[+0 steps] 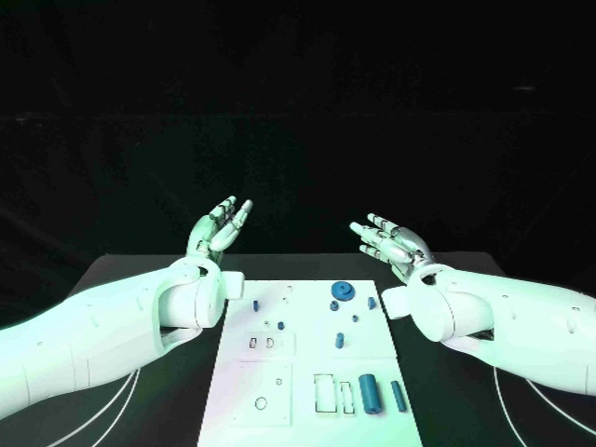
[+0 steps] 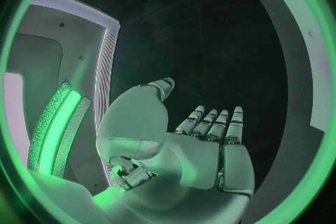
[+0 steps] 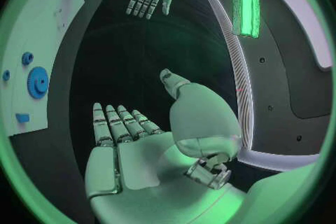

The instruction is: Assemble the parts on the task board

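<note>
The white task board [image 1: 298,391] lies in the middle of the black table. On it are small blue parts: a gear [image 1: 341,291] at the far end, a short peg [image 1: 338,341] mid-board, and a thick cylinder [image 1: 370,393] beside a thin rod [image 1: 396,395] near the front. My left hand [image 1: 221,226] is raised beyond the board's far left corner, fingers spread, holding nothing. My right hand [image 1: 392,242] is raised beyond the far right corner, also spread and empty. The left wrist view shows the left hand's [image 2: 203,140] bare palm, the right wrist view the right hand's [image 3: 140,140]. The gear [image 3: 37,81] shows on the board [image 3: 28,28].
Thin pale cables [image 1: 124,410] run over the black table on both sides of the board. My white forearms flank the board's left and right edges.
</note>
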